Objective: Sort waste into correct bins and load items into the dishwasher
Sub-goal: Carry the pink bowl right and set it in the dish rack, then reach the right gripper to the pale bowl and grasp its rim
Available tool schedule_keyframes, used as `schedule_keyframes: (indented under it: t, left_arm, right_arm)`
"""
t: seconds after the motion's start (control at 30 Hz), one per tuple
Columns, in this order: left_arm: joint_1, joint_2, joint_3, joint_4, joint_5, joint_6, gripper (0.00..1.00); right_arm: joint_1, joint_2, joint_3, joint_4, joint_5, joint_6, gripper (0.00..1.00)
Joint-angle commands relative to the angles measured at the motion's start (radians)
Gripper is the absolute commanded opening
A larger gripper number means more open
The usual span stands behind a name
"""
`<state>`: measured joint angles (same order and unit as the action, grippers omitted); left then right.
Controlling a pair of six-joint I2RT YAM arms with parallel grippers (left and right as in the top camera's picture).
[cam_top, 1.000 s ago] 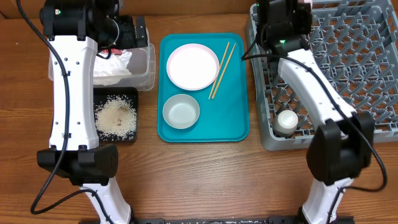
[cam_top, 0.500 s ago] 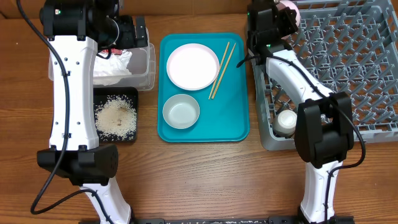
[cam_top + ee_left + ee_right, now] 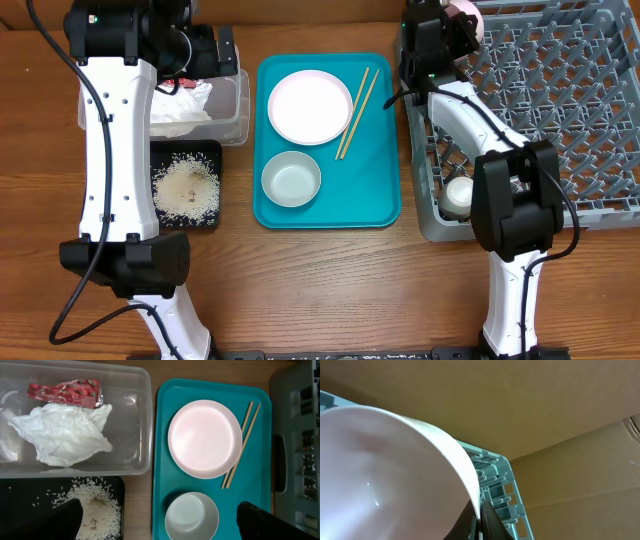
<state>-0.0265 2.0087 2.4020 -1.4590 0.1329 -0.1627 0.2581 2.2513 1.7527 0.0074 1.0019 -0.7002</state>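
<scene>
Right wrist: bowl (image 3: 380,475) rim pinched in right end effector (image 3: 481,522).

The right pincer (image 3: 445,25) has slid left to the rack's (image 3: 560,90) far corner, the bowl (image 3: 466,9) clamped in it moving along. Nearer than the pincer, its elbow has swung leftward.

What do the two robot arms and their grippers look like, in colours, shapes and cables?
The left arm and the right arm both have smooth white tubular links joined by bulky black joint housings. A thin black cable loops beside the left arm, another beside the right. The left gripper's fingers are matte black with rounded tips; the right gripper's finger is dark too.
</scene>
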Motion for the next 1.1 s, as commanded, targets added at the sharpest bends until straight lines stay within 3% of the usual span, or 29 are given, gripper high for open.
schedule_keyframes:
  t: [0.0, 0.13, 0.63, 0.9, 0.97, 1.07]
  left_arm:
    - [-0.006, 0.011, 0.008, 0.001, -0.01, -0.018, 1.0]
    - [-0.006, 0.011, 0.008, 0.001, -0.01, -0.018, 1.0]
    - [-0.006, 0.011, 0.008, 0.001, -0.01, -0.018, 1.0]
    - [-0.006, 0.011, 0.008, 0.001, -0.01, -0.018, 1.0]
    - [-0.006, 0.011, 0.008, 0.001, -0.01, -0.018, 1.0]
    - [-0.006, 0.011, 0.008, 0.001, -0.01, -0.018, 1.0]
  right_arm:
    - [0.021, 0.016, 0.007, -0.005, 0.0, -0.008, 0.05]
    - [0.049, 0.016, 0.007, -0.005, 0.008, -0.029, 0.28]
    - [0.153, 0.016, 0.008, 0.01, 0.045, -0.037, 0.37]
    - [0.171, -0.014, 0.021, 0.035, 0.024, 0.012, 0.59]
    - [0.174, -0.042, 0.043, -0.001, 0.006, 0.046, 0.62]
    - [0.179, -0.101, 0.109, -0.189, -0.082, 0.164, 0.66]
